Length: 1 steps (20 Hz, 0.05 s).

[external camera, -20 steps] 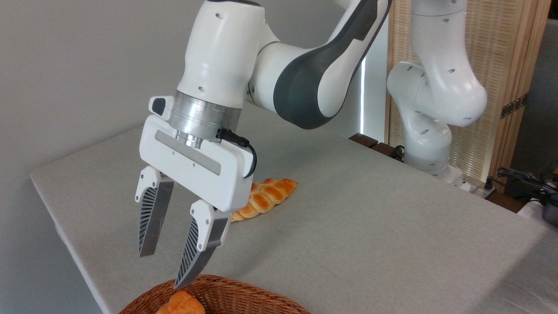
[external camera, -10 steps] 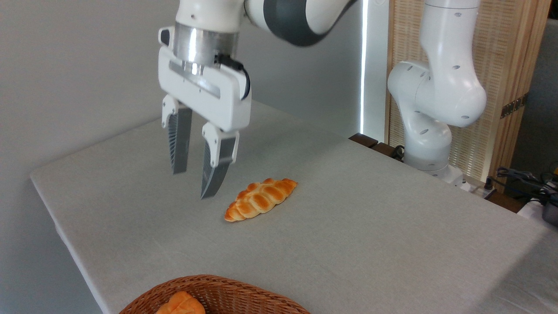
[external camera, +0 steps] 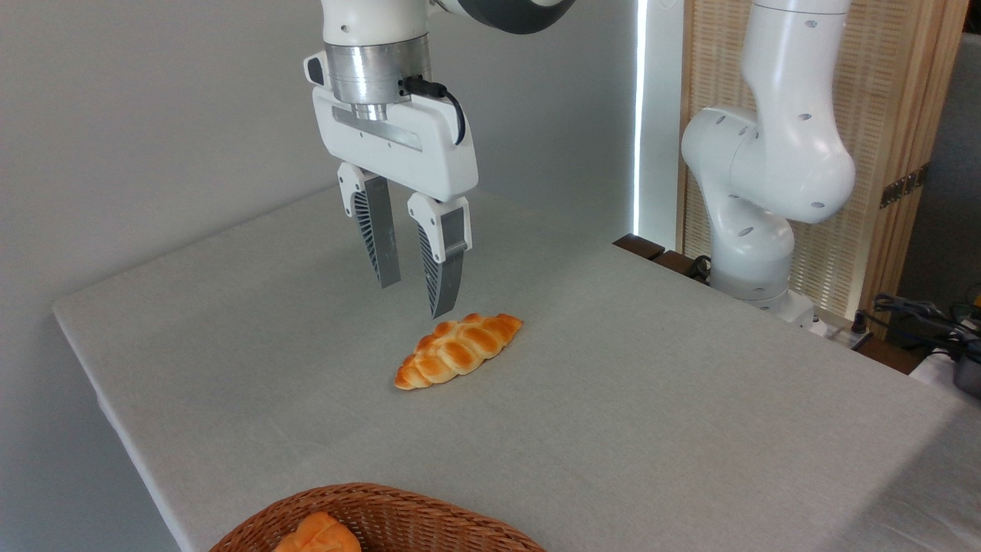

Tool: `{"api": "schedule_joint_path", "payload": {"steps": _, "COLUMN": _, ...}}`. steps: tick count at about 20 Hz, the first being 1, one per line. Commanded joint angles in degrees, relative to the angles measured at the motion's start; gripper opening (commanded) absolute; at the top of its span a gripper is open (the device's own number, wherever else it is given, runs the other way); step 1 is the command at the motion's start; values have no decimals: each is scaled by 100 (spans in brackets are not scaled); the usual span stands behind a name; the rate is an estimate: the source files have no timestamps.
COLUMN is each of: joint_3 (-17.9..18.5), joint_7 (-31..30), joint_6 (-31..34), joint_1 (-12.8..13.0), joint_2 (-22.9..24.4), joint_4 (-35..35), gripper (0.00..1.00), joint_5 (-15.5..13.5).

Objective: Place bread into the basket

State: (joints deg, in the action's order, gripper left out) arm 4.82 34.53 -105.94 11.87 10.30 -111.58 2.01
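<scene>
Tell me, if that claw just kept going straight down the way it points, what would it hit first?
Probably the braided loaf or the table right beside it. The gripper hangs open, pointing down, its nearer tip just above the loaf's far edge. Depth is hard to judge from this one view.

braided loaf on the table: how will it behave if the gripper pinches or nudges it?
The braided loaf lies flat and long, so it probably slides or pivots rather than rolls. Its ridged crust looks glossy, so fingers may slip unless they close across the narrow width. It looks light for its size. The gripper hangs open above it, not touching.
</scene>
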Motion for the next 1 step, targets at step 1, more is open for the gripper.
{"api": "schedule_joint_path", "payload": {"steps": 1, "joint_3": 63, "joint_7": -122, "joint_6": 126, "joint_1": 9, "joint_2": 77, "joint_4": -13, "gripper": 100, "joint_5": -25}}
